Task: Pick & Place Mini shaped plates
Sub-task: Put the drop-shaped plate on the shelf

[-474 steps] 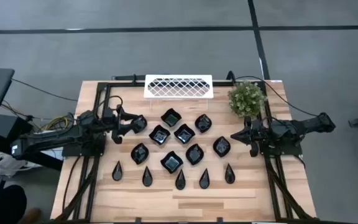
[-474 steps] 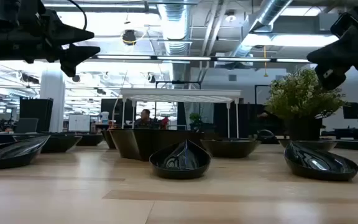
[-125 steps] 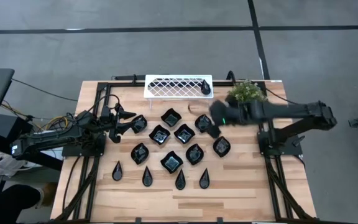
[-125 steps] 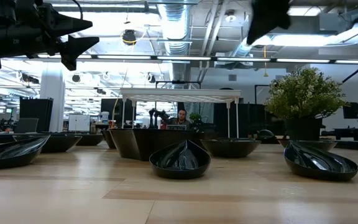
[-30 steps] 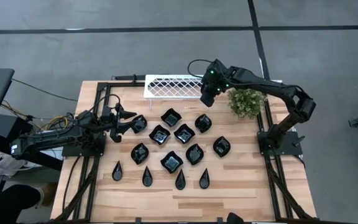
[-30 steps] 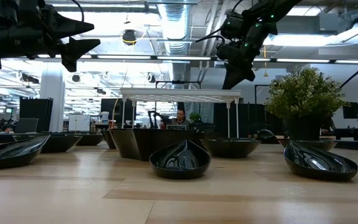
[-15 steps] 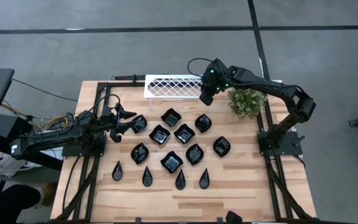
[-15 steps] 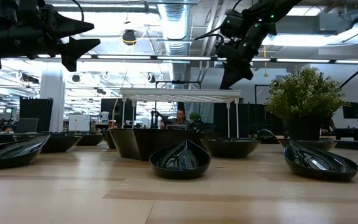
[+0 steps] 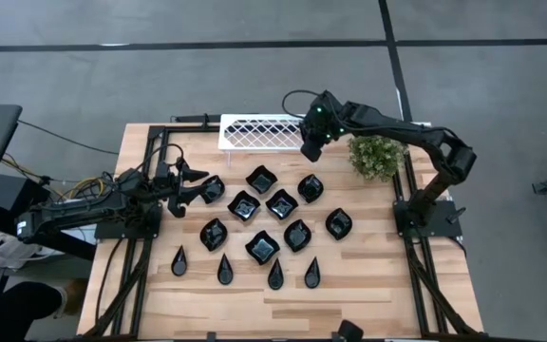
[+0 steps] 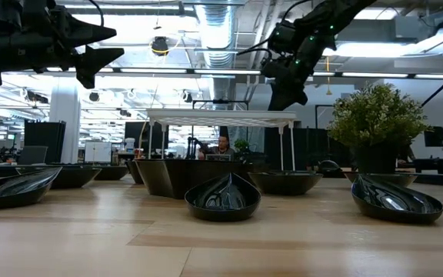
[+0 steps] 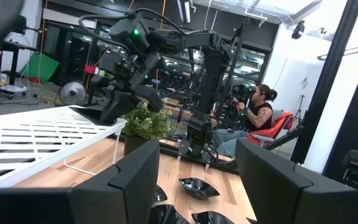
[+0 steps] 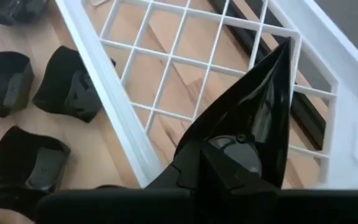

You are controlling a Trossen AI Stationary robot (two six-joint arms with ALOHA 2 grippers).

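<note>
Wooden worktop [image 9: 349,285] on grey floor, office behind. Right gripper [image 9: 311,142] over the white lattice tray [image 9: 254,133], fingers clamped on a teardrop plate [image 12: 253,118]. Left gripper [image 9: 186,180] waits, fingers spread.

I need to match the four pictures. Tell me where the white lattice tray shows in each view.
High view: white lattice tray at the table's far edge, the right hand over its right end.
Low view: raised on thin legs in the middle distance.
Left wrist view: at the left, seen at a slant.
Right wrist view: close beneath the held teardrop plate, filling the frame.
Shared landmark: the potted plant beside the tray, missing only from the right wrist view.
</note>
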